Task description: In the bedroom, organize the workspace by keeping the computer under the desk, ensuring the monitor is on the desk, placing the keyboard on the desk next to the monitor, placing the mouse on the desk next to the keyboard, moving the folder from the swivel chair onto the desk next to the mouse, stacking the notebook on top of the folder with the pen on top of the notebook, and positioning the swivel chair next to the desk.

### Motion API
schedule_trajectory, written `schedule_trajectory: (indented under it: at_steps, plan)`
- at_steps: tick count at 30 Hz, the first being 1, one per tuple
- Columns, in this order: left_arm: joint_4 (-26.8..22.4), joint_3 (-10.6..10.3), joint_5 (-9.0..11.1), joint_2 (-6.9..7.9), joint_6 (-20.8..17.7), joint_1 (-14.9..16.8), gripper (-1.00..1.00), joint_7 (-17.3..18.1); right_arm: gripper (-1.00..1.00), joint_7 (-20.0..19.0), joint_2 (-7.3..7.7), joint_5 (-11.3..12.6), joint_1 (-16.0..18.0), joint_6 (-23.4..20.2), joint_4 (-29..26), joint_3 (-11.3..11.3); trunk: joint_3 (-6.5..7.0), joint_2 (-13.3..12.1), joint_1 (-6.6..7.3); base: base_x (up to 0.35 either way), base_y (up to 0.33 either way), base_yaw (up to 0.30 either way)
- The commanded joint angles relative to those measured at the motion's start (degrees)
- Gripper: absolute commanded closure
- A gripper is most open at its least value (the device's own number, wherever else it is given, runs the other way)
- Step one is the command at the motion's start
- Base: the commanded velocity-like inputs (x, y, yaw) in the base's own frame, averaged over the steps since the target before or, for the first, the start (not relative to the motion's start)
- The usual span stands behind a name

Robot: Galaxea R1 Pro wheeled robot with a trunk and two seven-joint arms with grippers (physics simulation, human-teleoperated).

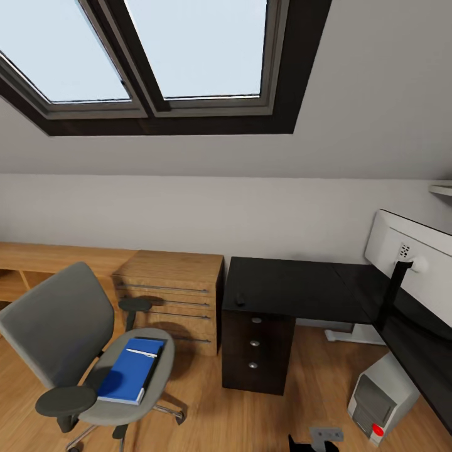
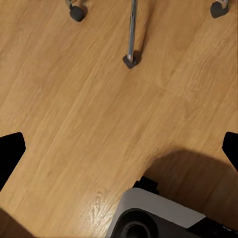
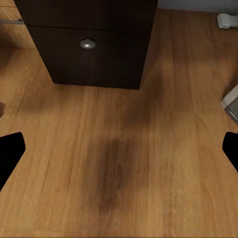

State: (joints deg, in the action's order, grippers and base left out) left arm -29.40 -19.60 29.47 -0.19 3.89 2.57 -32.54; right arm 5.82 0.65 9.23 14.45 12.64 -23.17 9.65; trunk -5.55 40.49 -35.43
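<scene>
The grey swivel chair point(image 1: 56, 326) stands on the floor left of the desk, with the blue folder point(image 1: 129, 376) flat on its seat. A slim white pen point(image 1: 143, 353) lies across the folder's far end. A dark strip runs along the folder's right edge; whether it is the notebook I cannot tell. The black desk point(image 1: 295, 285) carries a small dark mouse point(image 1: 240, 299) and, at the right, the monitor point(image 1: 408, 257) showing its white back. The grey computer point(image 1: 380, 398) sits on the floor under the desk. The keyboard is out of view. Both my left gripper point(image 2: 119, 148) and right gripper point(image 3: 119, 148) hang open over bare floor.
A wooden dresser point(image 1: 169, 295) stands between chair and desk, and a low wooden shelf point(image 1: 31, 263) runs left. The desk's drawer unit point(image 3: 89, 39) is just ahead of my right gripper. Chair castors point(image 2: 77, 12) and my base point(image 2: 148, 213) lie near the left one.
</scene>
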Motion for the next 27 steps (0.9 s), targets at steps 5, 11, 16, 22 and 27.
schedule_trajectory:
  at_steps: [5,11,16,22,27]
  plan:
    - [2.57,-0.47,0.58,0.12,0.79,0.07,-1.0,2.53,-1.0,0.26,-0.09,0.66,0.05,2.82,2.18,1.58,-0.1,0.08,-0.01,0.0,0.0,0.0]
    - [4.82,-0.52,0.36,0.12,0.94,0.07,-1.0,5.09,-1.0,0.39,-2.68,0.52,0.05,4.09,4.19,1.83,-0.1,0.08,-0.01,0.0,0.0,0.0]
    - [4.99,-0.53,0.38,0.11,0.95,0.07,-1.0,5.24,-1.0,0.41,-2.89,0.57,0.05,4.63,6.06,1.74,-0.1,0.08,-0.01,0.0,-0.017,0.0]
    - [5.07,-0.54,0.34,0.11,0.99,0.07,-1.0,5.28,-1.0,0.42,-2.95,0.61,0.05,4.75,6.7,1.68,-0.1,0.08,-0.01,0.0,-0.214,0.0]
    - [5.06,-0.6,0.33,0.11,1.02,0.07,-1.0,5.29,-1.0,0.42,-3.06,0.64,0.05,4.8,6.69,1.74,-0.1,0.08,-0.01,0.0,-0.317,0.0]
